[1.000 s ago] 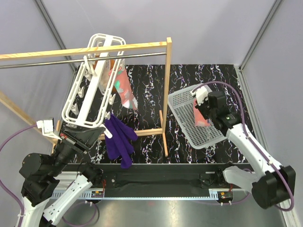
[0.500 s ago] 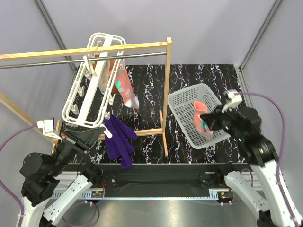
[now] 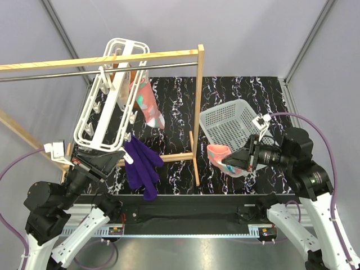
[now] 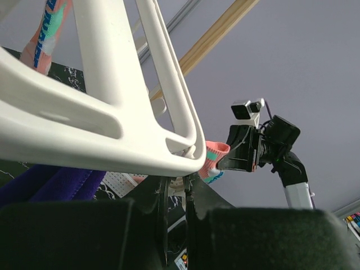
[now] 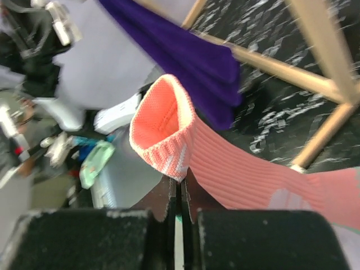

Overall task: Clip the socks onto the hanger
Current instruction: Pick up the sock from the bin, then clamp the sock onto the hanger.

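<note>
Since half a second ago, the right gripper (image 3: 229,163) has drawn one coral-pink sock (image 3: 217,152) out of the mesh basket (image 3: 230,124). Its jaws are closed on the sock near the ribbed cuff, above the bench (image 3: 236,93). The right wrist view shows the cuff gaping, pink-edged. Opposite, the left gripper (image 3: 97,160) clamps the hanger (image 3: 107,107), where a second sock (image 3: 145,104) hangs.

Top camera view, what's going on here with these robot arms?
The right gripper holds a pink sock by its cuff, in the air beside the white basket. The left gripper grips the lower end of the white hanger, which hangs on the wooden rack. A second pink sock and a purple sock already hang from the hanger.
</note>
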Motion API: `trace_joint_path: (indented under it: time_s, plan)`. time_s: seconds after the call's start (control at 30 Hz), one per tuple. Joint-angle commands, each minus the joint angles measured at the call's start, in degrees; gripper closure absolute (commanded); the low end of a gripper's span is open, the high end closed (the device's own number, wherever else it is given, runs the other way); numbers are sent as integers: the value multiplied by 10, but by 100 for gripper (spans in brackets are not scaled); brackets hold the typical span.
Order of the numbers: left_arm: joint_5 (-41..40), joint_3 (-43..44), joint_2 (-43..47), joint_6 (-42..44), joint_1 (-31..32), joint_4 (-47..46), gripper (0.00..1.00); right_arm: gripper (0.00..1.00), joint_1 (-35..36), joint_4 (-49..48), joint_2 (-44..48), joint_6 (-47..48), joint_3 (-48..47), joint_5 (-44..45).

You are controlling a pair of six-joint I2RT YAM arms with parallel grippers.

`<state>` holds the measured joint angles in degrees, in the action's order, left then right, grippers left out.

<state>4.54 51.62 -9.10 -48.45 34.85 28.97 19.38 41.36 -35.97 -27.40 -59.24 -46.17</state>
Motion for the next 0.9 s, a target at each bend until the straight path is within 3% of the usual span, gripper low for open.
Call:
trace_joint_path:
  time_s: [0.0, 0.17, 0.33, 0.47, 0.67, 0.83, 0.87]
  plan:
    - [8, 1, -4, 5, -1, 13, 100, 100, 1, -53, 3, -47, -13, -150]
    - [15, -3, -6, 4, -2, 2, 100, 100, 5, -142, 26, -134, 7, -224]
    - [16, -8, -13, 3, -1, -5, 100, 100, 37, -75, 0, -88, 4, -189]
    - [20, -16, -19, -7, -1, -15, 100, 100, 110, -154, 17, -138, 43, -140]
    - [21, -22, -25, -14, -1, -25, 100, 100, 283, -291, -9, -186, 109, -11]
    - [42, -19, -32, -14, -1, -32, 100, 100, 512, -320, -130, -133, 73, 137]
    - [47, -19, -31, -11, -1, -35, 100, 100, 531, -332, -152, -129, 63, 164]
